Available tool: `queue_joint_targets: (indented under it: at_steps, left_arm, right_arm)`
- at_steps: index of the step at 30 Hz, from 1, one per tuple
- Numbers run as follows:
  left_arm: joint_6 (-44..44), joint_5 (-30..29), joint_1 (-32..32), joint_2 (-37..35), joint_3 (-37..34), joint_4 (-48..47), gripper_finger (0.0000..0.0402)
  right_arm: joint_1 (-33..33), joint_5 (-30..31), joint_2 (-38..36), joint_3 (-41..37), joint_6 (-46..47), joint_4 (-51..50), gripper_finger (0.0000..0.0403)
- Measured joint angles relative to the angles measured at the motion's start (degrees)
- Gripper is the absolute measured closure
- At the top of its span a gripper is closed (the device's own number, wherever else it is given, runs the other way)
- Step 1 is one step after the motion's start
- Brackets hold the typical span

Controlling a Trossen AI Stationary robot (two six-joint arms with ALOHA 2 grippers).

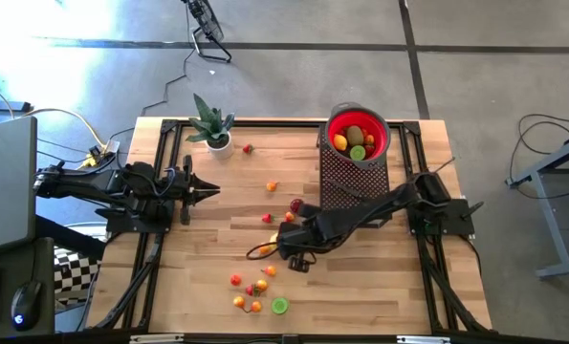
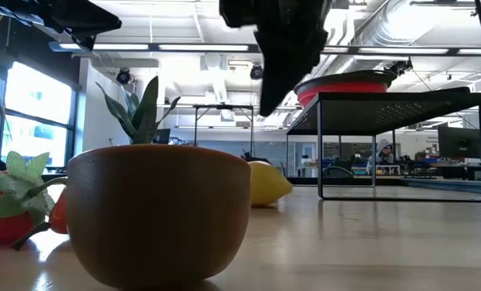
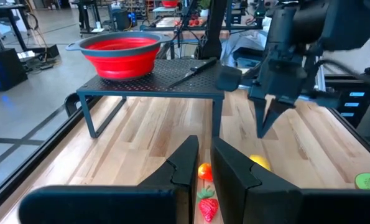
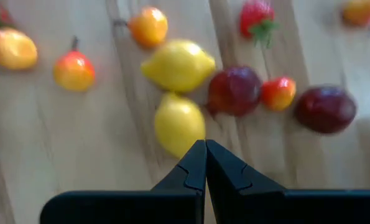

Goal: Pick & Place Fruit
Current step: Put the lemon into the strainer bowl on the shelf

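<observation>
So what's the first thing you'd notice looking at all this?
Probably the bright red bowl, already holding a few fruits, sitting on a black mesh stand at the table's far side. Then the little toy fruits scattered over the wooden table, with the right gripper hanging above them, jaws shut and empty, over two yellow lemons.

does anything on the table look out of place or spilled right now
Nothing looks spilled or damaged. Loose fruit lies scattered over the wooden table, apparently waiting to be picked, while some already sits in the red bowl on the mesh stand. The potted plant stands upright.
</observation>
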Motion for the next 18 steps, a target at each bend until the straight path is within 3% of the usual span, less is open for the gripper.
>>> queue_joint_targets:
  at_steps: [5, 13, 18]
  left_arm:
    - [-0.02, 0.00, -0.01, 0.00, 0.00, 0.00, 0.0365]
    - [-0.02, 0.00, 0.01, 0.00, 0.00, 0.00, 0.0365]
    - [-0.02, 0.00, -0.01, 0.00, 0.00, -0.02, 0.0365]
  right_arm:
    - [-0.42, -3.92, 0.35, -0.19, 0.95, -1.04, 0.0401]
    - [-0.53, -2.98, 0.36, -0.23, -4.57, 4.34, 0.0398]
    - [-0.76, -3.68, 0.34, -0.23, -4.80, 5.11, 0.0349]
